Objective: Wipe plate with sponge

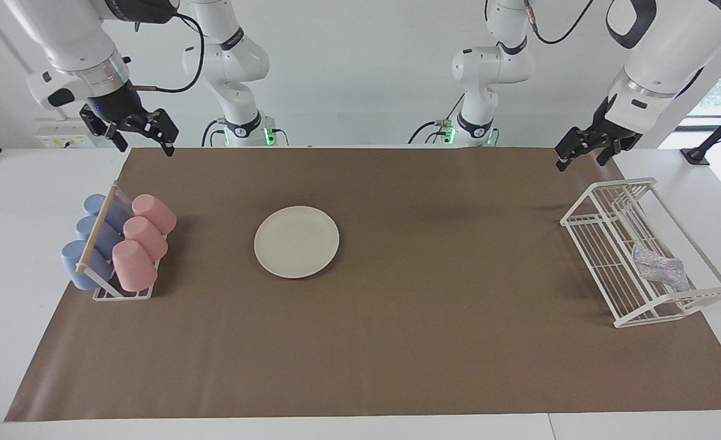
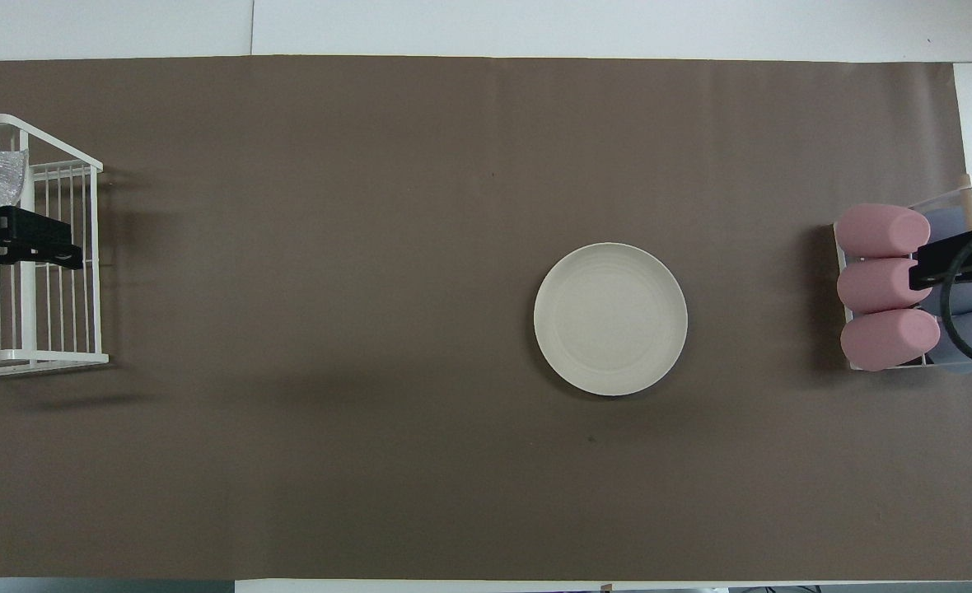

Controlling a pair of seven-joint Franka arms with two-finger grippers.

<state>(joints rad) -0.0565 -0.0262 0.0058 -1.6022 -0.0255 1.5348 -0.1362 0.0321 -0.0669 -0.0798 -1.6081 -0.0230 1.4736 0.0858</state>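
Waiting to start: sponge (image 1: 660, 267) sits in the wire rack (image 1: 605, 211) at frame right, plate (image 1: 296, 241) unwiped mid-frame, left pincer (image 1: 582, 151) and right pincer (image 1: 131, 129) both open, empty.

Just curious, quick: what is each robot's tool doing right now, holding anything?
Left tool: open, empty, raised above the white wire rack.
Right tool: open, empty, raised near the cup holder.

A brown mat (image 1: 397, 342) covers the table. A white wire rack (image 1: 605, 256) stands at the left arm's end. At the right arm's end, a cup rack (image 1: 105, 292) holds three pink cups (image 1: 143, 241) and three blue cups (image 1: 85, 244) lying tilted.
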